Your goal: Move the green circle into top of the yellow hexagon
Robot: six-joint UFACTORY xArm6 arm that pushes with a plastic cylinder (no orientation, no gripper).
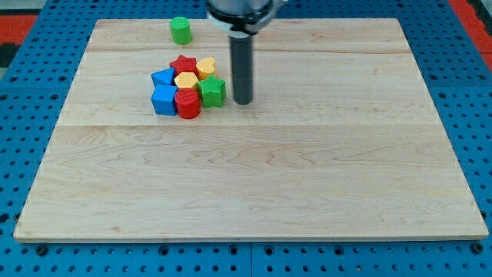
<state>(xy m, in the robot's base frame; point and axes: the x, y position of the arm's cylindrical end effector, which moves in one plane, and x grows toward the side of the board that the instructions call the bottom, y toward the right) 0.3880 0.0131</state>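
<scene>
Jaws? None here, only my tip (243, 101), just right of the green star (212, 91). Up left on the surface (307, 185) sits the green circle (181, 31) (alone), above the yellow hexagon (205, 68).

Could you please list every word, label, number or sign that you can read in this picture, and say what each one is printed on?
There is no readable text anywhere in the view.
The wooden board shows only wood grain.
The blue pegboard around it shows only holes.
The blocks, such as the green circle and the yellow hexagon, are plain coloured, with no markings.
The dark rod ending in my tip carries no label.
</scene>
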